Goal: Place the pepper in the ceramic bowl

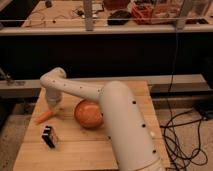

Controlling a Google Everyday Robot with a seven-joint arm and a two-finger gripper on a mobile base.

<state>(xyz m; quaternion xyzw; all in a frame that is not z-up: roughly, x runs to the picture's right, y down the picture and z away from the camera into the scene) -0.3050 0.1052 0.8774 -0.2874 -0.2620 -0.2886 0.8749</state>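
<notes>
The pepper (44, 117) is a slim orange object held in my gripper at the left side of the wooden table (90, 150). The ceramic bowl (89, 114) is round and reddish-orange and sits mid-table, right of the pepper; part of it is hidden behind my arm. My gripper (54, 106) hangs down from the white wrist (52, 85), closed on the pepper's thick end. The pepper is held in my gripper, outside the bowl.
A small black and white box (49, 136) lies on the table in front of the pepper. My white arm (125, 125) crosses the table's right half. Black cables (180, 135) lie on the floor to the right. A shelf rail (100, 30) runs behind.
</notes>
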